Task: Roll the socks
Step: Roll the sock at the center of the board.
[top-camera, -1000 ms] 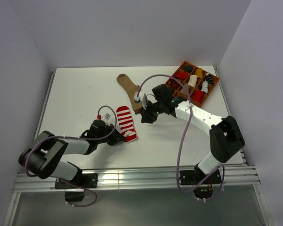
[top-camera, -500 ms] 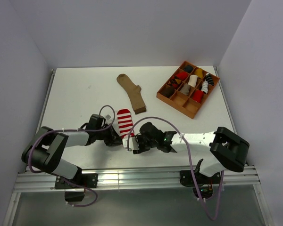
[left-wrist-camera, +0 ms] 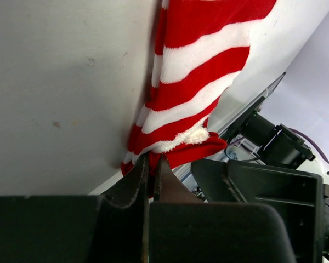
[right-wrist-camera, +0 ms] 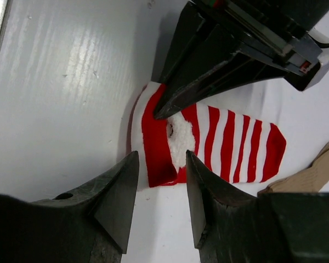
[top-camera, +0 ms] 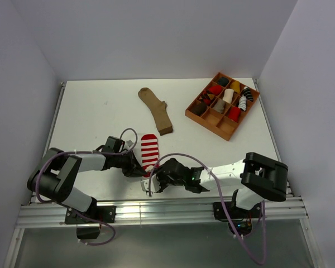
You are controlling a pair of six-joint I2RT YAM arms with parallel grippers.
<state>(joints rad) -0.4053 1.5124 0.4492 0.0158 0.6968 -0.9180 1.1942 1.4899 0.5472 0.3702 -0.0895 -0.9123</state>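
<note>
A white surface (top-camera: pixel 89 106) is being viewed from above, with two arms reaching in from its near edge. The striped sock (top-camera: pixel 149 148), red and white, is lying flat close to that edge. Its near end, the one with a white fluffy patch, is being pinched by the left tool (top-camera: pixel 135 166), whose fingers are pressed together on a fold of red fabric. The tan sock (top-camera: pixel 156 109) is lying further back, well apart from both tools, near a wooden tray (top-camera: pixel 206 127) holding sock rolls.

Within the last second the right arm, which was being held over the tan sock's near end, has been swung down and across to the near edge. The right tool (top-camera: pixel 151 181) is now being held just beside the striped sock's near end. Its fingers are parted about halfway, a little wider than before, and nothing is being gripped between them. The striped sock has also been drawn slightly toward the near edge.

Judging from this, the striped sock is being dealt with first, and a second grip on its near end is being prepared so that rolling can be started. No roll is yet being formed.
</note>
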